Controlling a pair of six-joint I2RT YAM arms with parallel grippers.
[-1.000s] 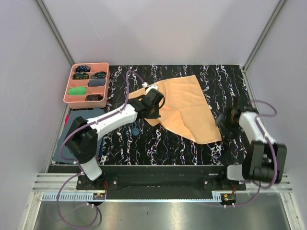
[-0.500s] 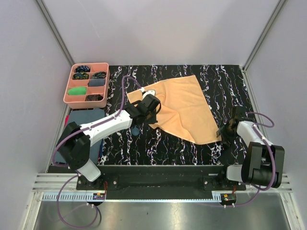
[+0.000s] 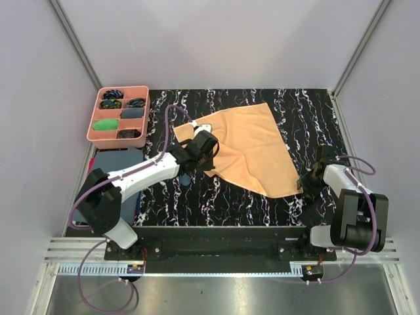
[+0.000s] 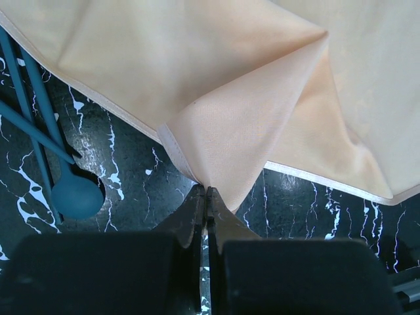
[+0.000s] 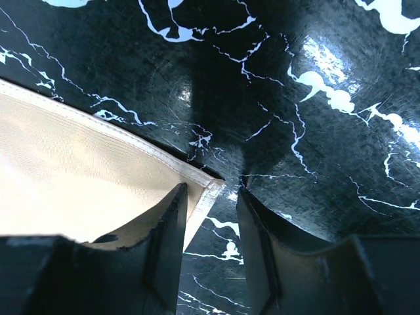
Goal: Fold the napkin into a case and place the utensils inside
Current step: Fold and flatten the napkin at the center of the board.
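The peach-orange napkin (image 3: 252,147) lies spread out on the black marbled table, with its left corner folded up and over. My left gripper (image 3: 209,146) is shut on that folded corner (image 4: 216,138), the jaws pinched together on the fabric tip. My right gripper (image 3: 308,180) is low at the napkin's near right corner (image 5: 210,184). It stands open, one finger (image 5: 174,216) over the hem, the other on bare table. The dark blue utensils (image 4: 39,125) lie left of the fold; a round spoon bowl (image 4: 77,195) shows, also seen as a blue spot (image 3: 186,178). No case is formed.
A pink compartment tray (image 3: 92,121) with small coloured bundles stands at the back left. A dark blue-grey cloth (image 3: 131,156) lies at the left edge, partly under my left arm. Grey walls close in the table on three sides.
My right gripper dropped toward me to the napkin's near right corner and its jaws narrowed around the hem. My left gripper drew the held corner slightly back and toward me.
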